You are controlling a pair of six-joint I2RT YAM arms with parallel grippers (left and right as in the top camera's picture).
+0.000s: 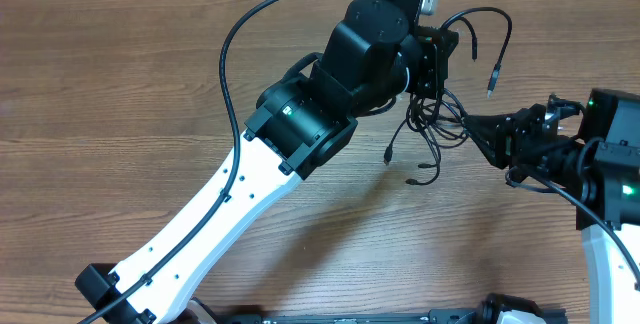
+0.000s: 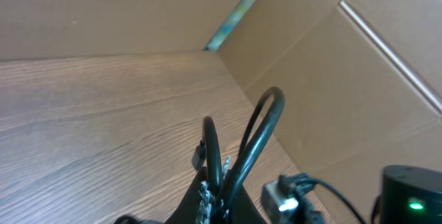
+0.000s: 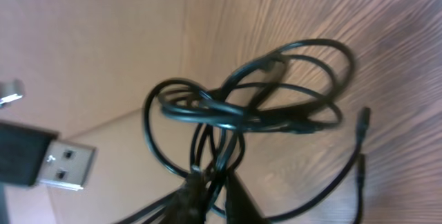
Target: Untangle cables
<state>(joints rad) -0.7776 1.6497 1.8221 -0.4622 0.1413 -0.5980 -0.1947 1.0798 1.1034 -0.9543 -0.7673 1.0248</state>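
The left tool point(image 2: 217, 198) is closed tight on the cables point(image 1: 432, 129). Black strands are pinched between its fingers, and a narrow loop point(image 2: 266, 113) stands up out of the grip. The cables are thin, glossy black cords knotted into one loose tangle, held between the two tools over the wooden table point(image 1: 120, 84), toward its far right part. How many cords make up the knot cannot be told. The overhead view shows five loose ends with small plugs: two plugs dangle from arcs at the upper right of the tangle, and three more plugs point(image 1: 388, 155) trail at its lower left. One silver USB-A plug point(image 3: 63, 166) shows large at the left of the right wrist view. The right tool point(image 3: 215, 188) points left and is closed on strands at the tangle's right edge.
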